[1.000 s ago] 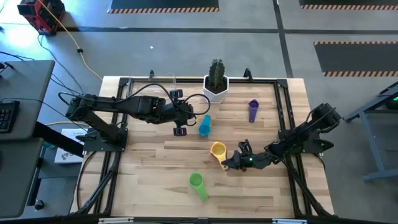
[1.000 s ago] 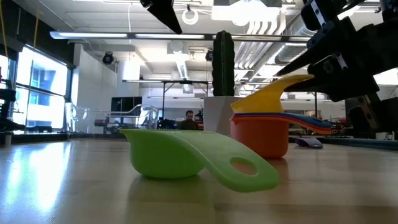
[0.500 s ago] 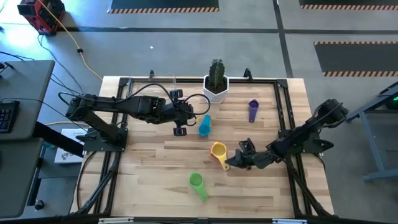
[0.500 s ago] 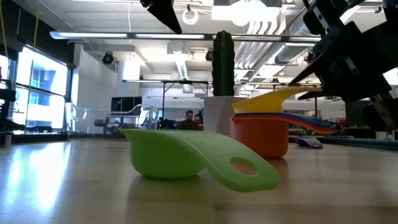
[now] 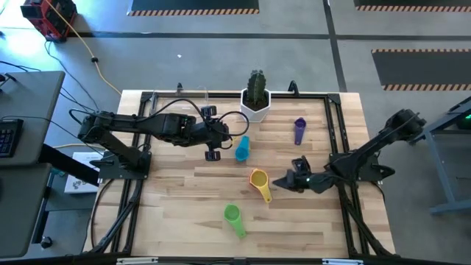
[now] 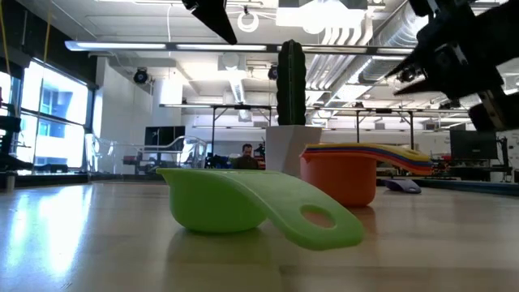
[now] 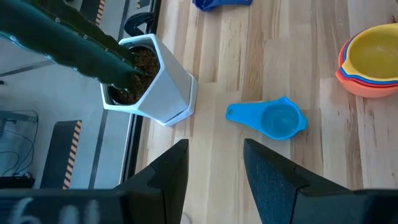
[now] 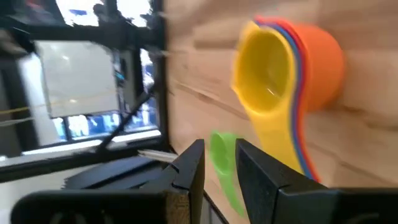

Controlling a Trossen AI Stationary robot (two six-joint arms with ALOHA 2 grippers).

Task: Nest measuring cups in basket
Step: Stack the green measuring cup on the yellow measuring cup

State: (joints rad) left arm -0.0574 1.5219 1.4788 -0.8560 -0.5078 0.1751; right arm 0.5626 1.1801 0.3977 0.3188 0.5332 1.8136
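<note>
An orange measuring cup point(image 5: 258, 179) stands mid-table with red, blue and a yellow cup point(image 8: 267, 68) nested in it, bowls up, handles point(image 6: 399, 154) lying level. My right gripper point(image 5: 280, 182) hovers just right of the stack, slightly open and empty. Loose on the wood lie a green cup point(image 5: 234, 217), a light blue cup point(image 7: 273, 119) and a purple cup point(image 5: 299, 131). My left gripper point(image 5: 213, 153) hangs open above the table, left of the light blue cup. A faint clear outline at the far edge, left of the pot, looks like the basket point(image 5: 193, 97).
A white pot with a cactus point(image 5: 255, 101) stands at the far edge, close to the light blue cup. Black frame rails point(image 5: 335, 147) run along the table's sides. Bare wood lies at the near left and near right.
My right gripper has drawn back toward the table's right edge and risen, coming away from the yellow cup's handle. The yellow cup, which stood tilted with its handle raised, has settled level into the stack.
</note>
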